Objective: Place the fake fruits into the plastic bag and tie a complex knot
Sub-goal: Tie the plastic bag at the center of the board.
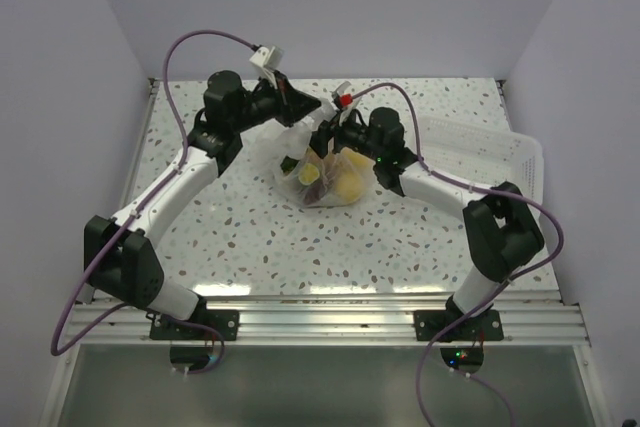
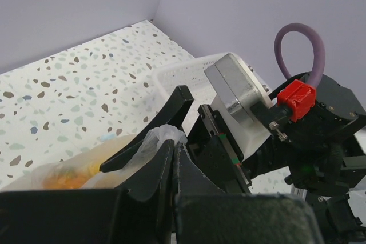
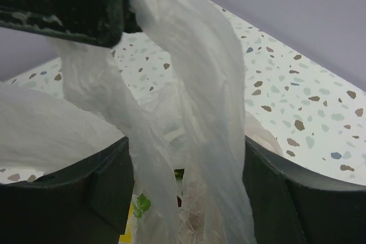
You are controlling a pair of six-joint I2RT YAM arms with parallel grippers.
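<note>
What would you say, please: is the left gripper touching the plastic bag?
Touching. The left wrist view shows the left gripper shut on the bunched neck of the plastic bag, which pokes out between its fingertips.

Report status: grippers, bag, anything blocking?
Left gripper shut on the plastic bag at its neck. Right gripper open, straddling the hanging strands. Fake fruits inside. White tray aside, not in the way.

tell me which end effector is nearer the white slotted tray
Right. The right end effector straddles the plastic bag left of the white slotted tray; the left end effector pinches the bag farther left.
</note>
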